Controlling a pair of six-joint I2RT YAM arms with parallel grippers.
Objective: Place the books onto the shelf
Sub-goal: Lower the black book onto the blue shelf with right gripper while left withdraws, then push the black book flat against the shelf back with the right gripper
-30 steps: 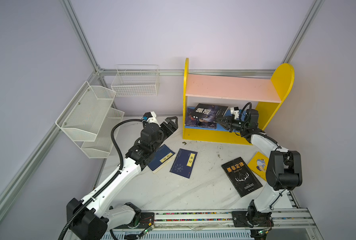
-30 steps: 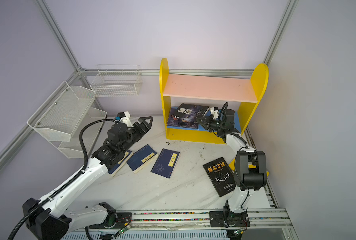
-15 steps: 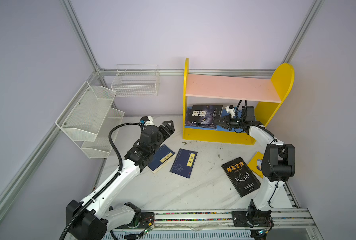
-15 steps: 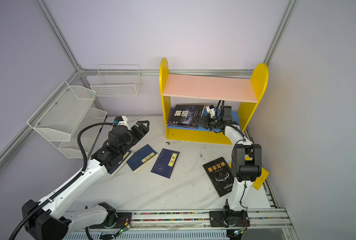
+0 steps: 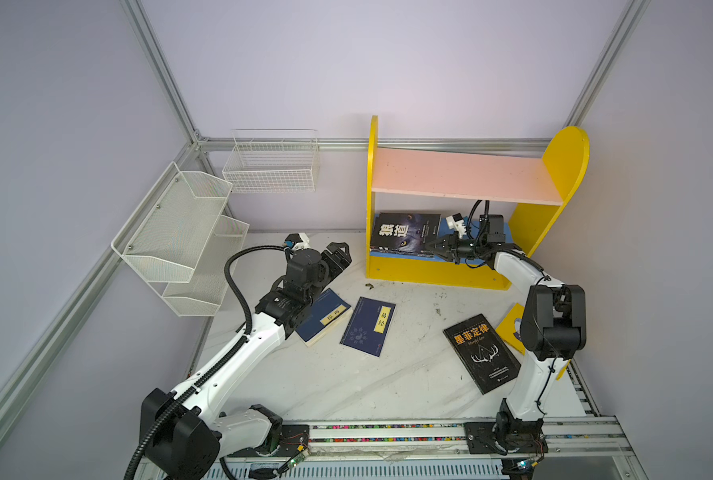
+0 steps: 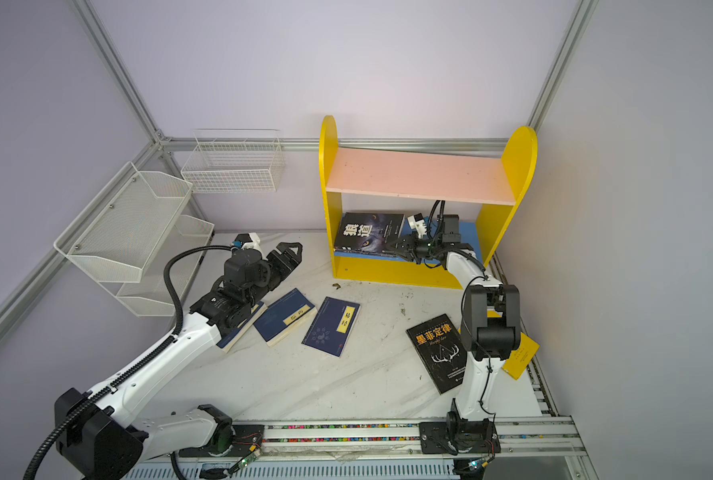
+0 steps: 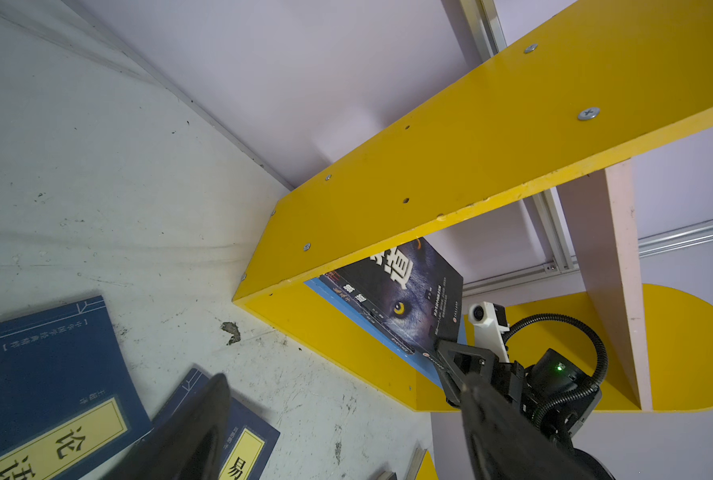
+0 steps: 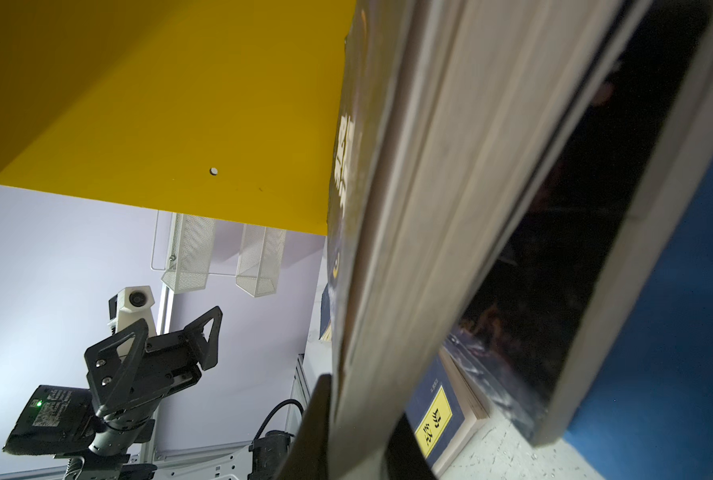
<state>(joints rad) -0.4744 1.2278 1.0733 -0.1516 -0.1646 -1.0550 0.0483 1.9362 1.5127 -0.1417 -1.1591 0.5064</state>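
The right claw point(image 5: 433, 247) is clamped shut on the near right corner of the wolf book point(image 5: 404, 232). The book sits inside the shelf point(image 5: 566, 166) over the blue board point(image 6: 469, 237), resting on other books point(image 8: 554, 232) with its gripped corner raised off them. The left claw point(image 5: 341, 253) hangs wide open and empty above the table point(image 5: 408, 374). To finish well, the right arm should probably lower that corner until the book lies flat, let go, then back straight out beneath the pink board point(image 5: 462, 174). The cover faces up, and its long side seems to run across the shelf, wall to wall
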